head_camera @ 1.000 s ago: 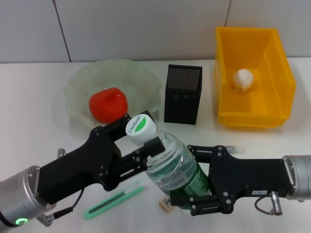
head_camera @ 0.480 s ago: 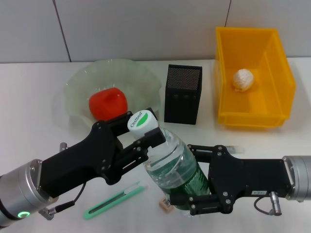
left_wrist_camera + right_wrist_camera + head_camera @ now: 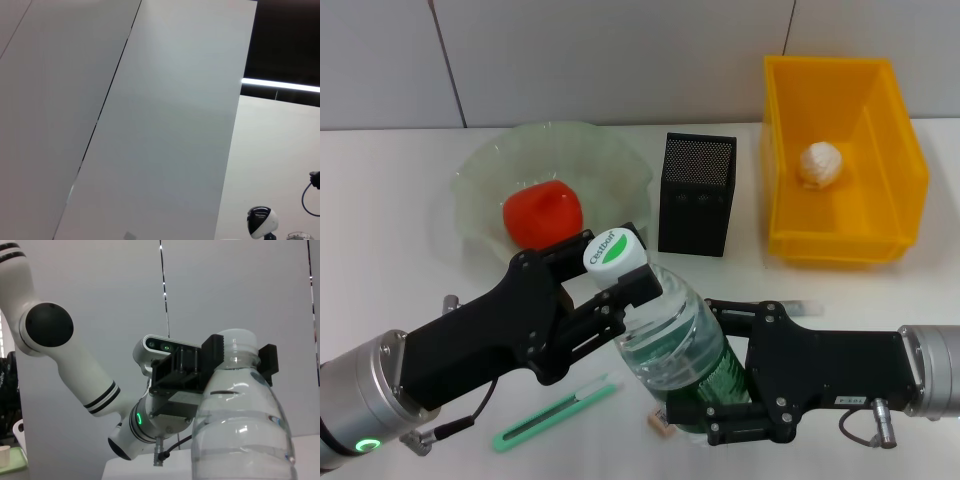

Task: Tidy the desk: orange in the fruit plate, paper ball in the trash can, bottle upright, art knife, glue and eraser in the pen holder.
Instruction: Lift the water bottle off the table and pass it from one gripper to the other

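Note:
A clear water bottle (image 3: 675, 345) with a green label and white cap (image 3: 612, 251) stands almost upright near the table's front, held by both arms. My left gripper (image 3: 620, 282) is shut on its neck just under the cap; in the right wrist view its black fingers (image 3: 215, 356) flank the cap (image 3: 239, 340). My right gripper (image 3: 716, 372) is shut around the bottle's lower body. The orange (image 3: 542, 216) lies in the glass fruit plate (image 3: 610, 160). A paper ball (image 3: 820, 164) sits in the yellow bin (image 3: 900, 150). The green art knife (image 3: 555, 413) and the eraser (image 3: 660, 422) lie by the bottle's base.
The black mesh pen holder (image 3: 697, 195) stands behind the bottle, between plate and bin. A small pale stick (image 3: 807, 307) pokes out behind my right gripper; what it is I cannot tell. The left wrist view shows mostly wall panels.
The left gripper has closed on the bottle's cap end, and the bottle leans about as before. The right gripper has kept its hold low on the bottle.

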Tool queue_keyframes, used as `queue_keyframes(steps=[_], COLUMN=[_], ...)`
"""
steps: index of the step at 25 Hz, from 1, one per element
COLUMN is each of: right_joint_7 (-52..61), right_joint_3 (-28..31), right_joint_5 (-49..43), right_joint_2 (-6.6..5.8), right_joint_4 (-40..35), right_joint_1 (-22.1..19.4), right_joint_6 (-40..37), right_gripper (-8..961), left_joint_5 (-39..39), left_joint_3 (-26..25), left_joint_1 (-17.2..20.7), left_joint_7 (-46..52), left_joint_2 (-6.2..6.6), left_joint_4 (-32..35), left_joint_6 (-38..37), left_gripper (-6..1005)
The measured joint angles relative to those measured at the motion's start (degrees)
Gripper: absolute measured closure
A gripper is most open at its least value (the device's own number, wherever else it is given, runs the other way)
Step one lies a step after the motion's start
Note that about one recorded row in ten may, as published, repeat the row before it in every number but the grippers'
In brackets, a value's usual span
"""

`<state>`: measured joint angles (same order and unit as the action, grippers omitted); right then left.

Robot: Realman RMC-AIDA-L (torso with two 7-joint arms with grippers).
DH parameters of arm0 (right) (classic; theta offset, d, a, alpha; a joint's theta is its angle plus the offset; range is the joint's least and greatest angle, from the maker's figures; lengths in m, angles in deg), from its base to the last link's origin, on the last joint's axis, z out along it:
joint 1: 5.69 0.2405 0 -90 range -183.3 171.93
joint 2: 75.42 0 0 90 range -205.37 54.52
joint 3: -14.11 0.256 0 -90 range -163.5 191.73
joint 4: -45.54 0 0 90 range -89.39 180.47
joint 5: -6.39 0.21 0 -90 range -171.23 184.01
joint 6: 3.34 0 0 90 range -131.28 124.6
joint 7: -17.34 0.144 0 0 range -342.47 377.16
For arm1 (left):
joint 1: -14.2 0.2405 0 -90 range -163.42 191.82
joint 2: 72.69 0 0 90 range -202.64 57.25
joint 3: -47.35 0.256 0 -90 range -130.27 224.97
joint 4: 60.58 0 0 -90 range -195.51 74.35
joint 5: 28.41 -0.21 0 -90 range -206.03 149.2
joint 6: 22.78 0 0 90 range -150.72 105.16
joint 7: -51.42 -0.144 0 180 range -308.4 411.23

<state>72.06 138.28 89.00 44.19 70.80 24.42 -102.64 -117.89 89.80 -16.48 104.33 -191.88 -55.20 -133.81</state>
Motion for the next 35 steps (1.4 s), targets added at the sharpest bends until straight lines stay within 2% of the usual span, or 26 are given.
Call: queue_keyframes(steps=[19,35], right_joint_7=[3.8,18.0], right_joint_3=[-0.1,-8.8], right_joint_5=[-0.4,-1.8], right_joint_2=[-0.12,-0.44], right_joint_4=[-0.2,12.6], right_joint_1=[0.8,-0.1], right_joint_6=[1.2,2.5], right_gripper=[187,183], left_joint_5=[0.1,-0.6], left_joint_3=[-0.1,0.1], left_joint_1=[0.6,0.5], left_joint_7=[0.0,0.0], left_joint_2=[0.18,0.31], left_joint_4=[0.1,0.6], left_joint_6=[0.7,0.6], left_gripper=[560,560])
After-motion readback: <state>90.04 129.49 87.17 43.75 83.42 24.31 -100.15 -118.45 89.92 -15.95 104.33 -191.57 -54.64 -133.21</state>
